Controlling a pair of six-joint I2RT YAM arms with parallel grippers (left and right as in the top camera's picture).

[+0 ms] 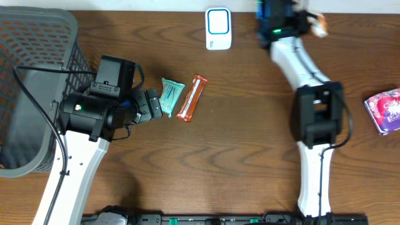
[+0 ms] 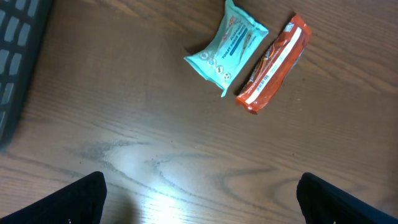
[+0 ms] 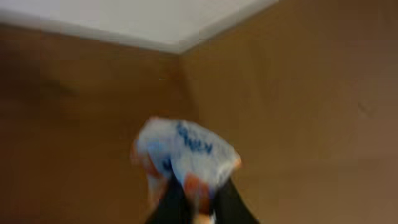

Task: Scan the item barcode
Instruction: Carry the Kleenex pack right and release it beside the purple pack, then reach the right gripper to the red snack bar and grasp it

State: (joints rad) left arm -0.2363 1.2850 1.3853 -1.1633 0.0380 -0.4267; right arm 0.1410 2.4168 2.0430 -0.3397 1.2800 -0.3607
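My right gripper (image 3: 198, 194) is shut on a small white packet (image 3: 186, 152) with blue and orange print; it looks blurred in the right wrist view. Overhead, that gripper (image 1: 307, 21) is at the table's far edge, and the packet (image 1: 320, 25) sticks out to its right. A white barcode scanner with a blue ring (image 1: 218, 28) stands to the left of it. My left gripper (image 1: 154, 103) is open, its fingertips (image 2: 84, 196) wide apart over bare wood. Just beyond it lie a teal packet (image 2: 227, 48) and an orange bar (image 2: 273, 63).
A grey mesh basket (image 1: 37, 44) fills the left end of the table, and its edge (image 2: 15, 56) shows in the left wrist view. A pink packet (image 1: 385, 110) lies at the right edge.
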